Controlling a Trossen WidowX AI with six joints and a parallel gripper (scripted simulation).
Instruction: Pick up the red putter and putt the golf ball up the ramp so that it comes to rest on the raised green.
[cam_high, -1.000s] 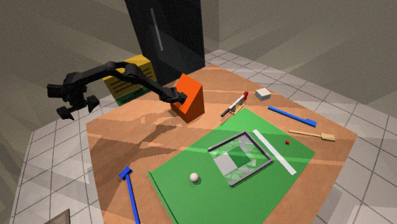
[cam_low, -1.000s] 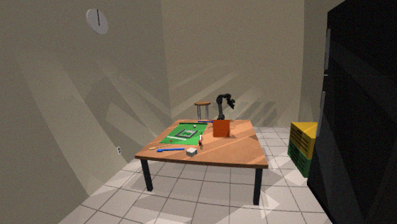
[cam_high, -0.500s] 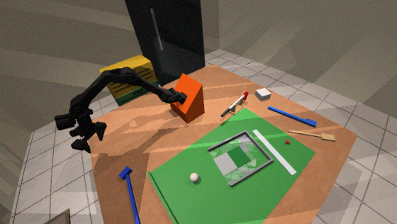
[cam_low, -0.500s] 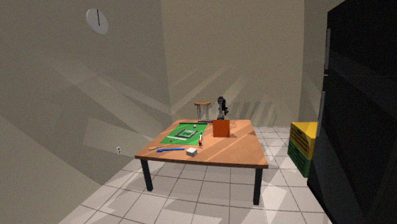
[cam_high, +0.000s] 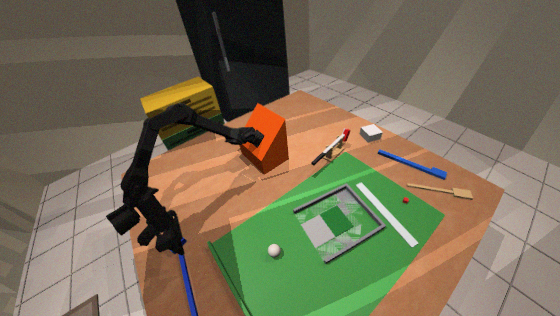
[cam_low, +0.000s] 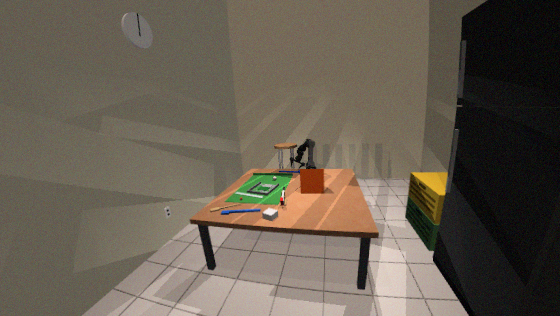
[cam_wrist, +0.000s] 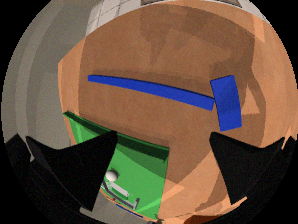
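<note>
The red-headed putter (cam_high: 331, 146) (cam_low: 283, 196) leans on a small wooden stand beside the mat's far corner. The golf ball (cam_high: 273, 250) (cam_low: 274, 178) (cam_wrist: 111, 175) rests on the green mat (cam_high: 260, 290), on the near side of the ramp (cam_high: 317, 231). The ramp meets a dark green raised square (cam_high: 336, 221), inside a grey frame (cam_high: 365, 206) open on the ball's side. My gripper (cam_high: 161, 245) (cam_wrist: 166, 137) is open and empty, above the near table edge by a blue putter (cam_high: 186, 280) (cam_wrist: 155, 91), far from the red one. The height gap is hard to tell.
An orange block (cam_high: 274, 130) (cam_low: 312, 181) stands left of the red-headed putter in the top view. A white box (cam_high: 371, 132) (cam_low: 270, 214), another blue putter (cam_high: 412, 164) (cam_low: 240, 211) and a wooden putter (cam_high: 432, 188) lie beyond the mat. A white strip (cam_high: 387, 215) and small red cube (cam_high: 405, 200) are on the mat.
</note>
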